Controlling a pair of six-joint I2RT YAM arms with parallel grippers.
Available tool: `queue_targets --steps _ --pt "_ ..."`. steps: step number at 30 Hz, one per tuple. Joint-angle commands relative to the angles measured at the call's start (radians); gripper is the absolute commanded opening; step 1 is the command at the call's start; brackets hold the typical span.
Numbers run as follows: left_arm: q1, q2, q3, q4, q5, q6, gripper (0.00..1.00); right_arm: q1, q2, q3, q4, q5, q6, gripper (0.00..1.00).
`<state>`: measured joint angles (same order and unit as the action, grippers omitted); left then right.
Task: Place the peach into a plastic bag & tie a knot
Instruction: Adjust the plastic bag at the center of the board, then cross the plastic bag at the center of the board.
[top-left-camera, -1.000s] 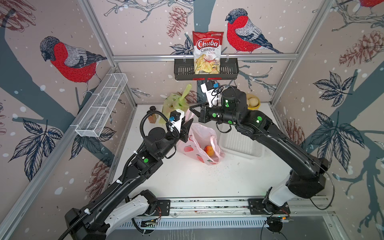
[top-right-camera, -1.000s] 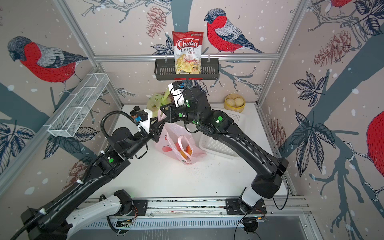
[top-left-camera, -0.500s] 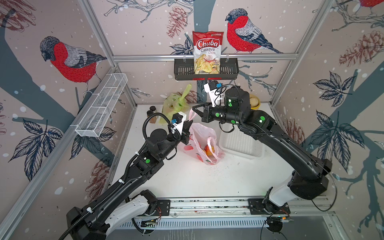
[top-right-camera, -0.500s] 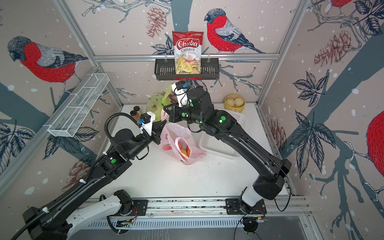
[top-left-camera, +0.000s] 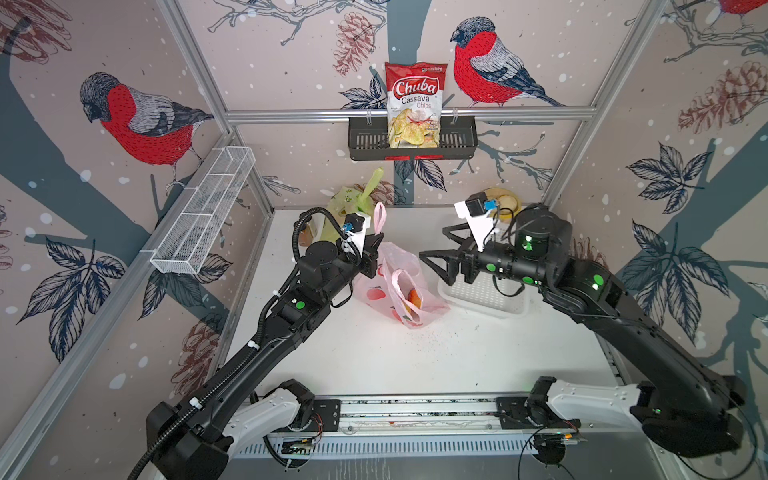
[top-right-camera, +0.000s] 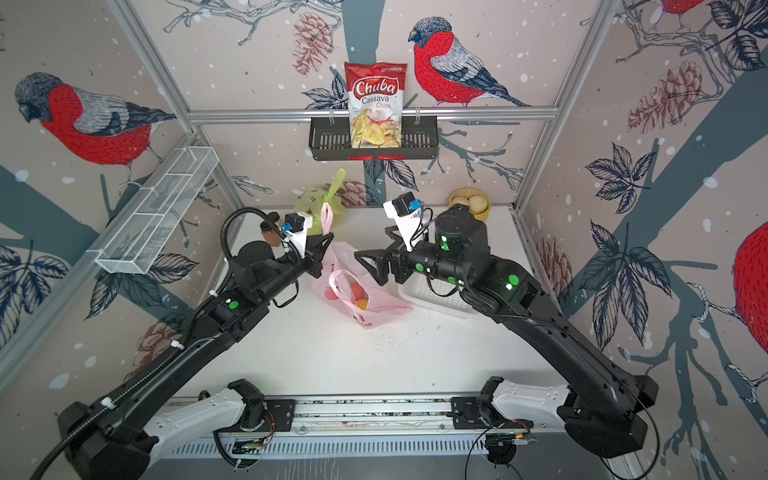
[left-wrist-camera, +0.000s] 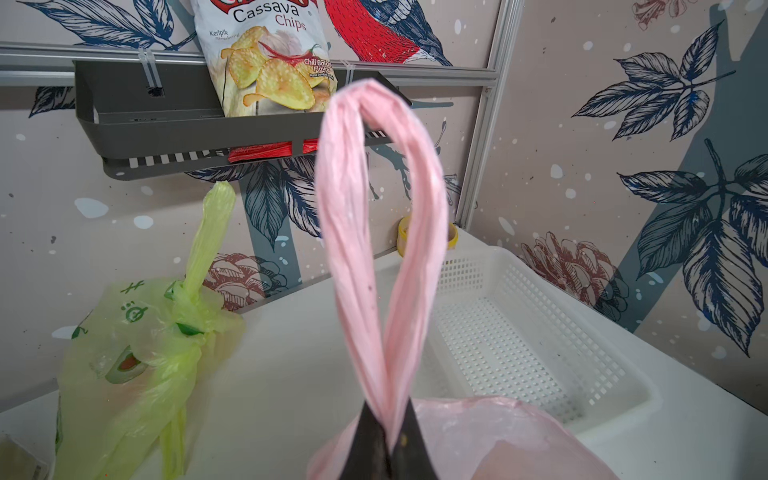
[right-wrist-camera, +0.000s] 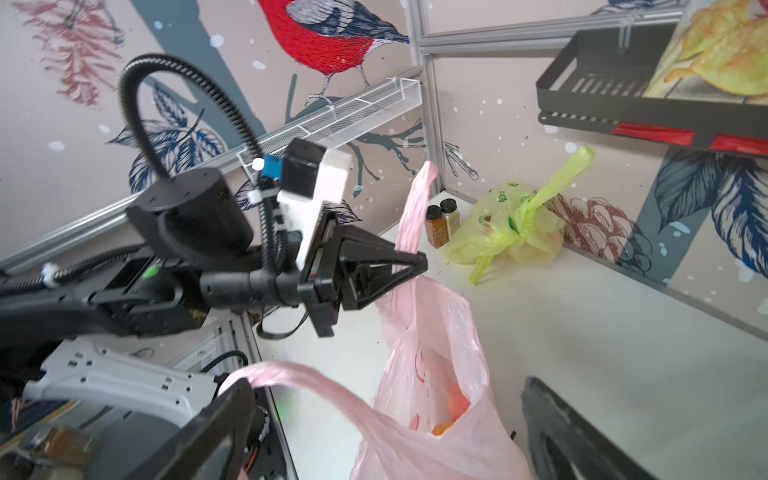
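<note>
A pink plastic bag (top-left-camera: 405, 291) (top-right-camera: 374, 305) stands on the white table with the orange-red peach (top-left-camera: 413, 297) (right-wrist-camera: 457, 403) inside it. My left gripper (top-left-camera: 379, 239) (left-wrist-camera: 388, 419) is shut on one bag handle (left-wrist-camera: 345, 208), whose loop rises upright above the fingers. My right gripper (top-left-camera: 434, 243) (right-wrist-camera: 390, 415) is open, hovering just right of the bag's mouth. The bag's other handle (right-wrist-camera: 291, 374) lies loosely over the bag's mouth, not pinched.
A white perforated basket (top-left-camera: 486, 295) lies under the right arm. A knotted green bag (top-left-camera: 353, 199) and two spice jars (right-wrist-camera: 440, 220) stand at the back left, a yellow bowl (top-right-camera: 469, 201) at the back right. A black shelf (top-left-camera: 365, 141) with a chips bag (top-left-camera: 415, 104) hangs on the back wall.
My right gripper has opened, let go of the bag and drawn back to the right. My left gripper has closed on the handle and stayed by the bag.
</note>
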<state>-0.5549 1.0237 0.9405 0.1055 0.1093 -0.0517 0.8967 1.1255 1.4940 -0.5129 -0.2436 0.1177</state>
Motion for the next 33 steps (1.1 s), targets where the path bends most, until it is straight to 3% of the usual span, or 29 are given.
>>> queue_targets --steps 1,21,29,33 --pt "0.011 0.012 0.025 -0.004 0.042 -0.001 0.0 0.007 -0.005 -0.02 0.025 -0.094 -0.101 1.0" --pt "0.031 0.038 0.044 -0.032 0.069 -0.002 0.0 0.159 0.186 0.074 -0.035 -0.121 -0.195 1.0" --pt "0.035 0.032 0.038 -0.03 0.077 -0.007 0.0 0.178 0.274 0.161 -0.093 0.034 -0.208 1.0" --pt "0.037 0.03 0.038 -0.032 0.082 -0.008 0.0 0.176 0.296 0.191 -0.121 0.06 -0.2 0.8"
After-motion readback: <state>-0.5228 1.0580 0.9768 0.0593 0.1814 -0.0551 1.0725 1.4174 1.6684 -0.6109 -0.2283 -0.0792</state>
